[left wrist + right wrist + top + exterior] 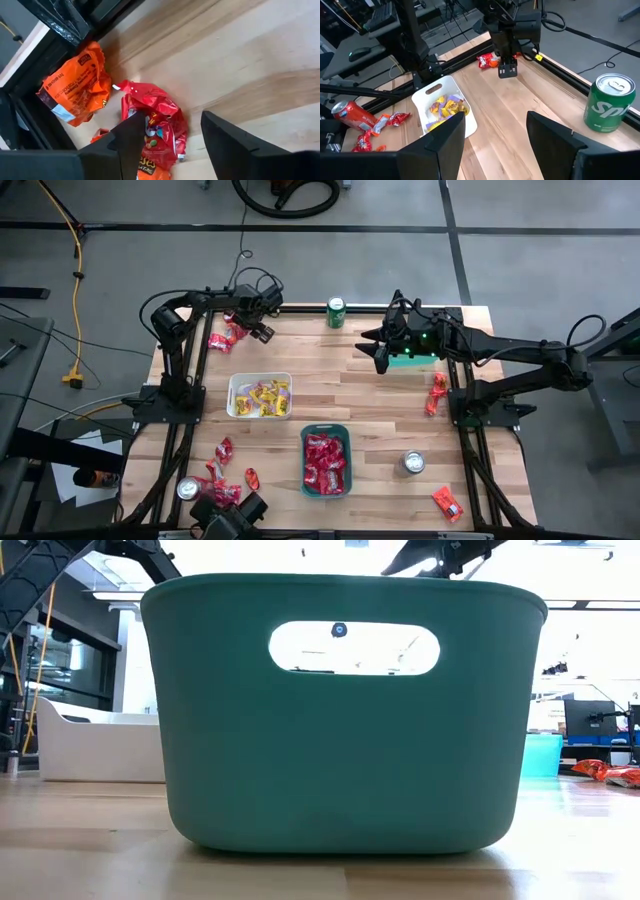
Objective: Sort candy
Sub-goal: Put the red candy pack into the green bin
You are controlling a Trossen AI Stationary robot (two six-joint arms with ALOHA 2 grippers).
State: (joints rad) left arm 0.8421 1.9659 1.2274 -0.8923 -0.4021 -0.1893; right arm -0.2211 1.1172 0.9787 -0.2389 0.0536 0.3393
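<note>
My left gripper (pixel 258 330) stands open at the table's far left corner, pointing steeply down over a small heap of candy (pixel 222 338). In the left wrist view a red packet (pixel 155 125) lies flat on the wood between its fingers, partly behind one finger (pixel 132 140). An orange packet (pixel 75 85) lies beside it against the frame rail. My right gripper (pixel 378 355) hovers open high above the table's far middle, with nothing between its fingers. A white tray (pixel 236 392) holds yellow candy and a teal tray (pixel 307 463) holds red candy. My left gripper comes at the red packet (pixel 150 120) from above, slanting, with one finger over the packet's edge and the other on bare wood beside it. I cannot tell whether a fingertip touches the packet. The packet lies flat on the table.
A green can (pixel 336 312) stands at the far edge, a silver can (pixel 412 463) near the teal tray and a red can (pixel 187 488) at the near left. Loose candy lies at the right (pixel 437 392), near right (pixel 448 502) and near left (pixel 222 465).
</note>
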